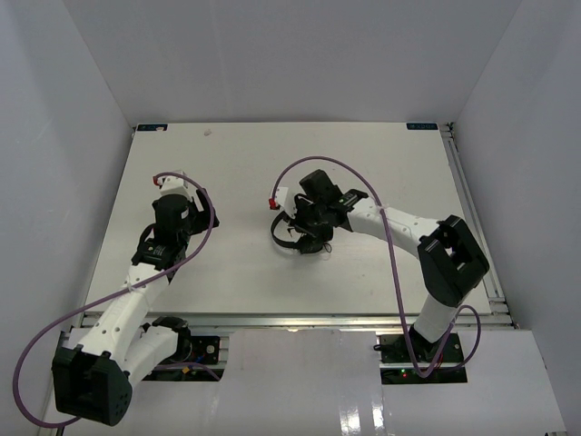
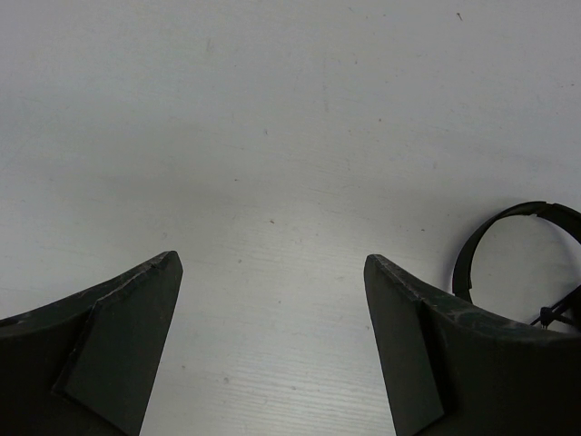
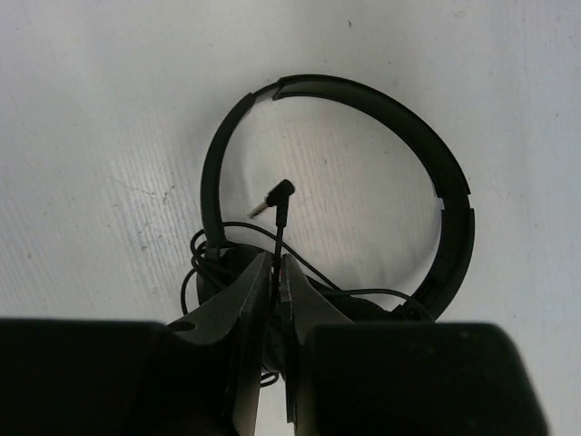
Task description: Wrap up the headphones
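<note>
The right gripper (image 3: 274,263) had its two fingers pressed together on the thin black cable (image 3: 278,225) just below the angled plug (image 3: 272,195), which stood up from the fingertips over the open ring of the headband (image 3: 436,182). The rest of the cable lay in loose loops around the fingers, and the earcups were mostly hidden behind them.

From above, the right gripper (image 1: 304,222) sat over the headphones (image 1: 286,240) near the middle of the table (image 1: 390,154). Bare surface lay all around: a broad stretch to the far edge, another to the right edge, and a narrower strip to the near edge. The right arm's purple robot cable (image 1: 336,165) arched above the arm on its far side.

The left gripper (image 2: 270,262) was spread wide with nothing between its fingers, only bare tabletop ahead. It sat toward the left edge, well apart from the headphones, whose headband showed at the right border of its wrist view.
</note>
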`<state>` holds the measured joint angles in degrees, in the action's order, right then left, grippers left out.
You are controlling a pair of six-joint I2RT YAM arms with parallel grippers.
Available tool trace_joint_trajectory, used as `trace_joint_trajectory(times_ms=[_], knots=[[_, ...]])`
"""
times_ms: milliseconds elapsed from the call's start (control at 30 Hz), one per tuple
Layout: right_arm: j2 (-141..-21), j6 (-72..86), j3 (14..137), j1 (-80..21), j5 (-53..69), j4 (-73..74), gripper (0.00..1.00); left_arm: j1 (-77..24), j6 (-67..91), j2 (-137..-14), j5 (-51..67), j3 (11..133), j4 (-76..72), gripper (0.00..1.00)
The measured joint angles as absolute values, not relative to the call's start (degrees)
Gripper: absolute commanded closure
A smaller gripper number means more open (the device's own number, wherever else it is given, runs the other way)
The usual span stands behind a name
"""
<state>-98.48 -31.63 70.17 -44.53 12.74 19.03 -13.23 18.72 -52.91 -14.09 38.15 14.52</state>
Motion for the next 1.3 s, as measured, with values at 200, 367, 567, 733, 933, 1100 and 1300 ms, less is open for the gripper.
trace_joint_trajectory(times_ms=[200, 367, 567, 733, 933, 1100, 1300], knots=[[-100.1, -30.3, 70.3, -44.2, 11.6, 18.8, 0.70, -13.2, 18.7, -52.9, -14.1, 38.2, 14.5, 0.07], [-100.5, -29.9, 70.3, -44.1, 11.6, 18.8, 0.58, -13.2, 18.7, -52.9, -13.9, 38.2, 14.5, 0.07], [-99.7, -28.4, 70.7, -42.2, 14.5, 19.2, 0.37, -13.2, 18.4, -52.9, -12.4, 38.0, 14.4, 0.03], [-96.7, -26.8, 72.4, -38.8, 20.3, 19.7, 0.30, -13.2, 17.3, -52.1, -9.3, 37.0, 13.1, 0.02], [-91.4, -25.2, 74.4, -33.5, 28.3, 19.5, 0.13, -13.2, 15.6, -50.3, -4.2, 35.6, 11.3, 0.02], [-85.4, -24.1, 72.9, -25.8, 33.0, 18.6, 0.10, -13.2, 14.4, -47.2, 2.0, 34.4, 8.8, 0.02], [-73.2, -19.7, 64.3, -17.3, 31.4, 16.6, 0.10, -13.2, 13.5, -44.0, 9.8, 33.1, 6.0, 0.02]])
